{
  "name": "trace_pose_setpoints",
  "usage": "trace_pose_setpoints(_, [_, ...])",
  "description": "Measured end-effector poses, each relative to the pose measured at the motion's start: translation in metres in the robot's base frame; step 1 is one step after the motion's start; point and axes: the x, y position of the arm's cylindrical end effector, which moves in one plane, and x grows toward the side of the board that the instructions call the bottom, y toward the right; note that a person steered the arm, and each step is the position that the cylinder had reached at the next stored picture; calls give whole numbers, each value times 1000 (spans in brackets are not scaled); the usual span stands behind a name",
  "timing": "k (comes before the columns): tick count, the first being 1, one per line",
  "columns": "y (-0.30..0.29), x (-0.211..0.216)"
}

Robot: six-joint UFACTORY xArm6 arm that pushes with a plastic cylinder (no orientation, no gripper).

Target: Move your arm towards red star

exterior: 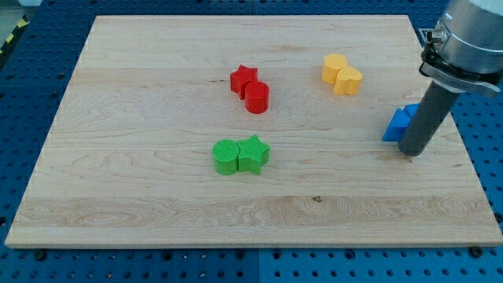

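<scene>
The red star (243, 78) lies above the board's middle, touching a red round block (258, 97) at its lower right. My tip (411, 151) stands at the view's right, far from the red star, right beside a blue block (401, 124) that the rod partly hides.
A green round block (226, 156) and a green star (254, 152) touch each other below the red pair. Two yellow blocks (342, 75) sit together at the upper right. The wooden board (118, 181) lies on a blue perforated table.
</scene>
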Motion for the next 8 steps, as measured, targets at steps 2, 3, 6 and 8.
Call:
trace_pose_setpoints(2, [-34, 2])
trace_pose_setpoints(3, [-73, 1])
trace_pose_setpoints(6, [-140, -89])
trace_pose_setpoints(8, [-171, -152])
